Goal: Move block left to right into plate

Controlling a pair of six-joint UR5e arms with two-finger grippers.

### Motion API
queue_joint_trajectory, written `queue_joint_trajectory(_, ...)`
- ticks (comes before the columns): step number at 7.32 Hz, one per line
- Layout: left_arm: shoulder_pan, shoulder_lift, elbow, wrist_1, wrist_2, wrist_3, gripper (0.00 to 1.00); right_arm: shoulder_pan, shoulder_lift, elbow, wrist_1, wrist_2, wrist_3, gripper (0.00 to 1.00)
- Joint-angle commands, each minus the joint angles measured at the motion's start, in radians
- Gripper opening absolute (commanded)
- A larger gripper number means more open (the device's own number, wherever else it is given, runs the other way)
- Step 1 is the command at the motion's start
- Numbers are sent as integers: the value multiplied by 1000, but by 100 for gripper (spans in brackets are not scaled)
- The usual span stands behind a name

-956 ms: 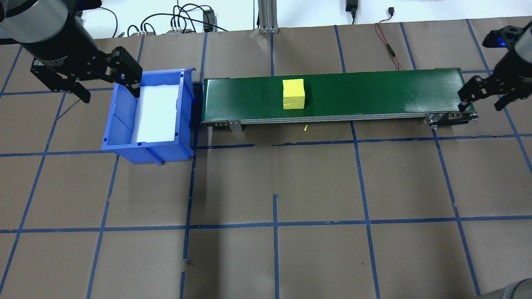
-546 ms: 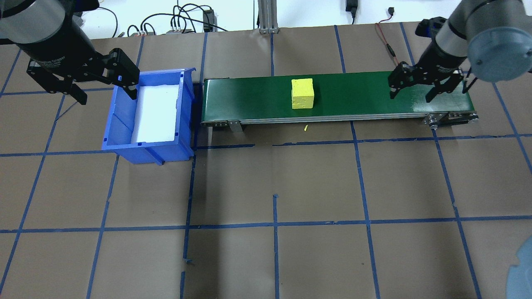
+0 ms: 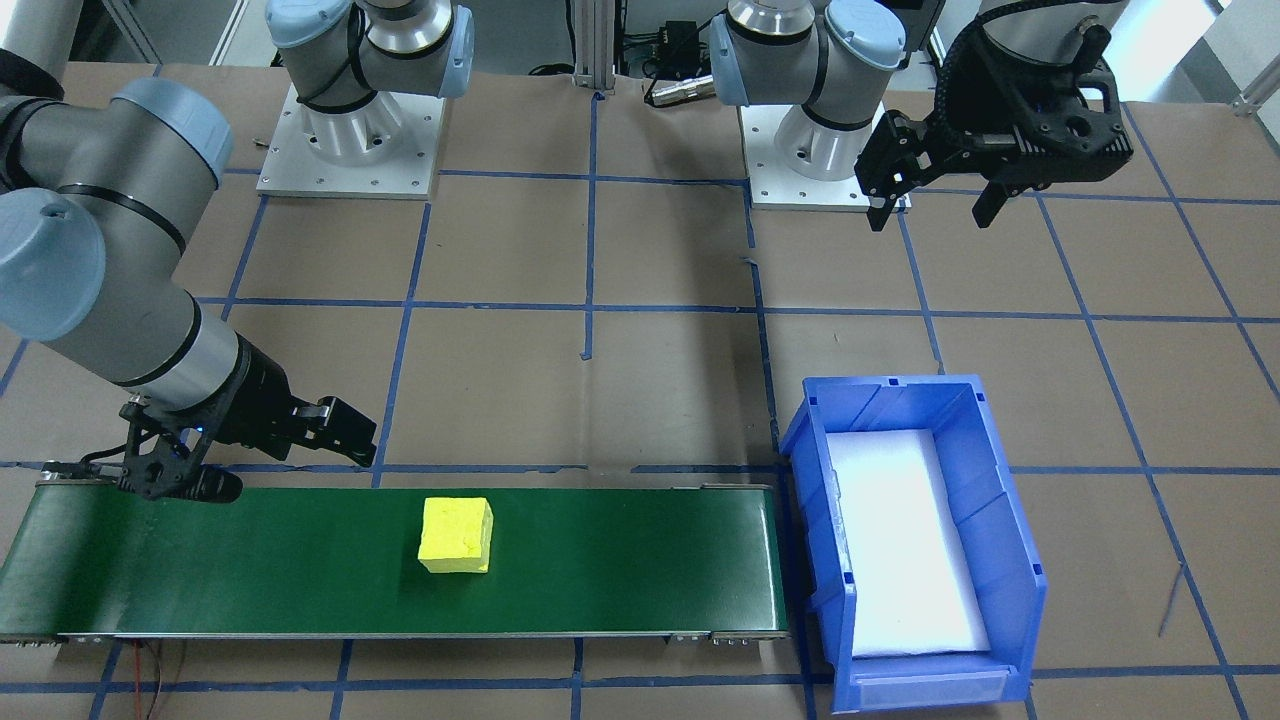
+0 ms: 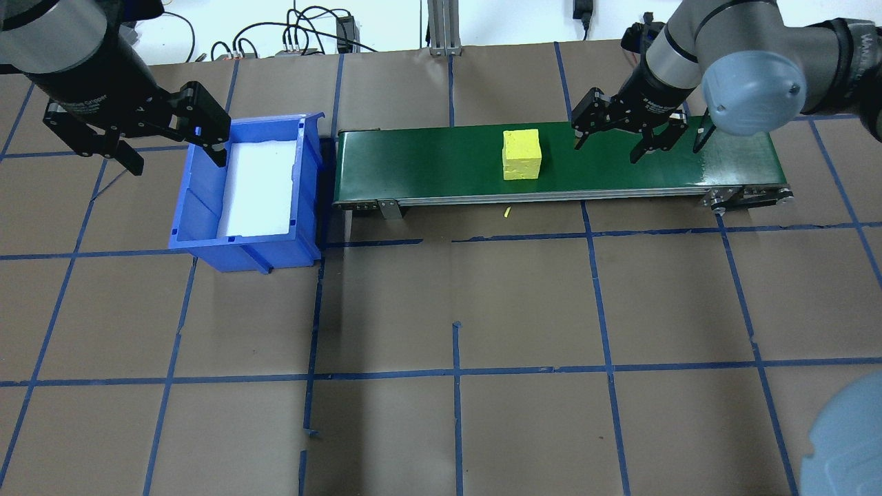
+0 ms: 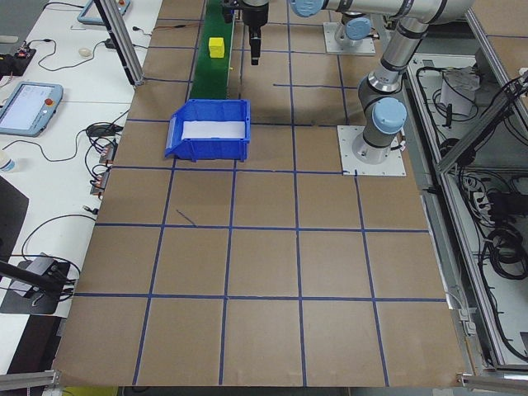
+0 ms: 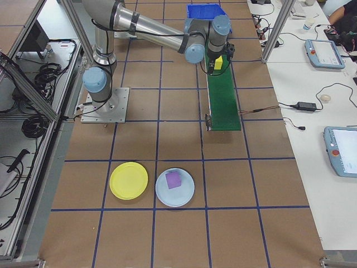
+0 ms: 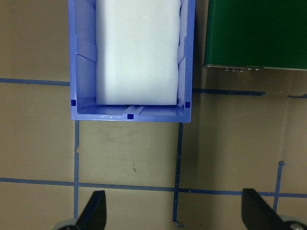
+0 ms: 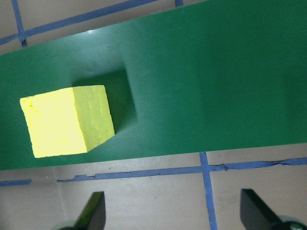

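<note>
A yellow foam cube (image 4: pixel 521 154) is seen resting on the long dark green conveyor belt (image 4: pixel 427 165), roughly at its middle, with no gripper touching it. The right gripper (image 4: pixel 608 133) is held over the belt just beside the cube, towards the belt's right end; its black fingers (image 8: pixel 91 213) are spread wide and nothing is held between them. The left gripper (image 4: pixel 169 145) is poised high up, just in front of the blue rectangular plastic bin (image 4: pixel 200 207), which is lined with a white pad (image 4: pixel 258 186) and stands at the belt's left end; its jaws are likewise wide apart and empty. In the right side view, the small round bright yellow plastic plate (image 6: pixel 129 180) is found on the brown paper-covered table (image 4: pixel 455 310), well apart from the belt, just beside a pale blue round plate (image 6: pixel 188 192) carrying a purple block (image 6: pixel 173 179).
</note>
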Motion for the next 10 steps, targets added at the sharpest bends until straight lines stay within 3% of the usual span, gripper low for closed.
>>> queue_joint_trajectory(1, -1, 0, -2, -1, 0, 1, 100, 5, 50, -32, -5, 19, 33, 100)
queue_joint_trajectory(4, -1, 0, -2, -1, 0, 1, 100, 8, 71, -33, -27, 55, 63, 100)
queue_joint_trajectory(10, -1, 0, -3, -1, 0, 1, 100, 8, 142, -33, -73, 46, 51, 100)
